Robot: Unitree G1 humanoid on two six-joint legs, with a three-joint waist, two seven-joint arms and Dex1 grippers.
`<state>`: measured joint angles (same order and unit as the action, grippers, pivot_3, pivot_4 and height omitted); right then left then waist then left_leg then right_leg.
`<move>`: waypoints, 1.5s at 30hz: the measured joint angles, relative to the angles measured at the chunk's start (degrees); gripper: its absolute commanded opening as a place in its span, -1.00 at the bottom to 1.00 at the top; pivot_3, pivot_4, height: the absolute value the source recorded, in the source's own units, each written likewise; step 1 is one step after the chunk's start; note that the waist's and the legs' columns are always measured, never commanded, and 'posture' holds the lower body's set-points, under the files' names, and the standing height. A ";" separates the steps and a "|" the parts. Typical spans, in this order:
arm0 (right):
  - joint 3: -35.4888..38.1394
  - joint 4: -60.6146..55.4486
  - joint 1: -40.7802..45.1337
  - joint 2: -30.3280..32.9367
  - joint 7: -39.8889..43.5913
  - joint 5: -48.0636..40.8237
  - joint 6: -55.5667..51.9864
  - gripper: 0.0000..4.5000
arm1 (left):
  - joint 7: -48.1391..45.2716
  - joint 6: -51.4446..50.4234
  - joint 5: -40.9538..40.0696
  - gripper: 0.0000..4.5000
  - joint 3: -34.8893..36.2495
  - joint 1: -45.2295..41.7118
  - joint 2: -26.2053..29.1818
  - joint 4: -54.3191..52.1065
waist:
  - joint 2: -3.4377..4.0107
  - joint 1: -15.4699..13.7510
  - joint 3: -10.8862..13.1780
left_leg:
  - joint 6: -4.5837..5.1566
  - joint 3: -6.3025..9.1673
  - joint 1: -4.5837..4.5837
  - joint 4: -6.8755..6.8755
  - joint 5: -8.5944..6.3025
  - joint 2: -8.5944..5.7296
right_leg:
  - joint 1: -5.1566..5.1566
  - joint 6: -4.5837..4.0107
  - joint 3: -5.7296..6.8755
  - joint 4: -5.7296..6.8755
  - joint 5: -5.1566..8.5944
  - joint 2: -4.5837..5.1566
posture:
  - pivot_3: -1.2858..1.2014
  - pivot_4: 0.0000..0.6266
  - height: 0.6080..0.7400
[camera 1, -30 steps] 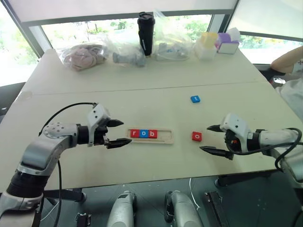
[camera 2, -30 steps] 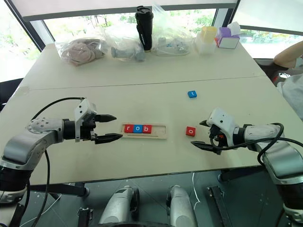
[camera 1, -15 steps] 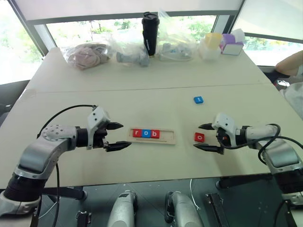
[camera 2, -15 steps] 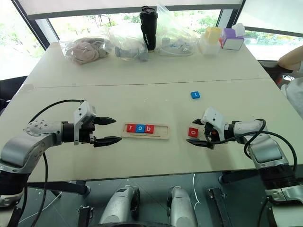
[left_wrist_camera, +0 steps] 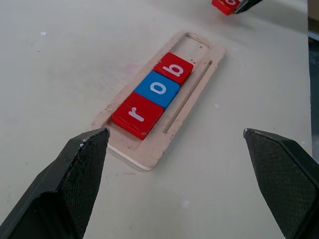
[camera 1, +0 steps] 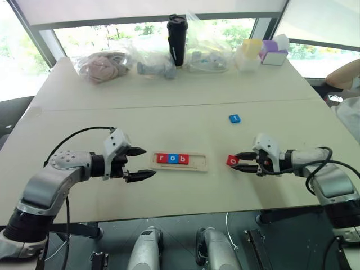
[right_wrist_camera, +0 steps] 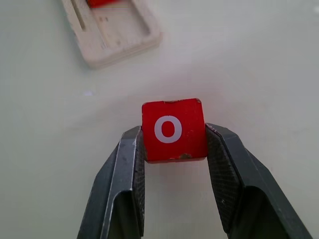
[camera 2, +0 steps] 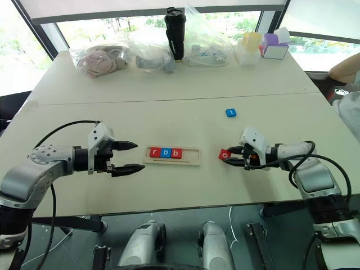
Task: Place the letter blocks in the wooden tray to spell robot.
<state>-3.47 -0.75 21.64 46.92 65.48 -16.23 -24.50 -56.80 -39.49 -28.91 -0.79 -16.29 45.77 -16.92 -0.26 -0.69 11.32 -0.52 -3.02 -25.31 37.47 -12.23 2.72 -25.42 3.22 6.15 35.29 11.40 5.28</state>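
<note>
The wooden tray (camera 1: 199, 165) lies mid-table holding three letter blocks: red r (left_wrist_camera: 137, 114), blue o (left_wrist_camera: 158, 89) and red b (left_wrist_camera: 173, 69). The tray's right end is bare. To its right, my right gripper (camera 1: 239, 161) is shut on a red o block (right_wrist_camera: 172, 129), pinching it by two opposite sides slightly above the table. A blue t block (camera 1: 234, 118) lies alone farther back on the right. My left gripper (camera 1: 143, 163) is open just left of the tray, with nothing between its fingers.
Along the far edge stand a black tumbler (camera 1: 176, 39), plastic bags (camera 1: 101, 64) with soft items, and yellow and purple boxes (camera 1: 260, 52). A person's arm (camera 1: 343, 73) shows at the right edge. A seam crosses the table behind the blue block.
My right gripper moved in toward the red o block and shut on it; a second ago it stood open beside the block. The left gripper stayed still and open.
</note>
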 measured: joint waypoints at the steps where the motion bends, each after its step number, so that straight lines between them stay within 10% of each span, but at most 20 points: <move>1: -0.17 -1.77 0.94 -0.39 0.04 -0.39 -0.92 -0.48 | -0.05 0.01 0.01 1.00 0.00 -0.01 0.00 0.05 | 0.00 0.00 0.00 | 0.00 0.00 0.00 0.00 0.00 0.01 | 0.00 0.00 0.00 0.01 0.00 -0.01 | 0.03 -0.52 1.00; 19: -14.37 6.57 12.90 -11.37 2.01 5.40 1.19 -0.48 | 1.37 -0.04 0.03 1.00 -0.03 2.07 -0.27 -1.37 | 0.00 -0.03 0.00 | -0.01 0.01 -0.02 0.15 0.01 0.02 | 0.00 -0.01 0.00 0.15 -0.02 -0.03 | 0.03 -0.52 1.00; 42: -15.58 15.69 17.19 -14.59 3.43 9.49 6.95 -0.48 | 3.51 -0.11 -0.49 1.00 -0.02 2.50 -1.02 -1.99 | 0.00 -0.02 0.00 | -0.01 0.04 -0.03 0.44 0.00 0.05 | 0.01 -0.03 0.00 0.42 -0.01 -0.03 | 0.03 -0.52 1.00; 45: -15.58 16.36 17.21 -14.78 3.50 10.18 7.65 0.15 | 3.56 -0.12 -0.50 1.00 -0.02 2.50 -1.04 -1.99 | 0.01 -0.02 0.00 | -0.01 0.04 -0.03 0.45 0.00 0.05 | 0.01 -0.03 0.00 0.43 -0.01 -0.03 | 0.03 -0.52 1.00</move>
<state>-19.05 15.61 38.85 32.14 68.98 -6.05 -16.85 -53.24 -39.60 -29.41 -0.80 -13.79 44.74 -18.91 -0.25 -0.72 11.33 -0.53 -2.98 -25.34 37.92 -12.22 2.77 -25.41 3.19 6.14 35.72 11.39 5.25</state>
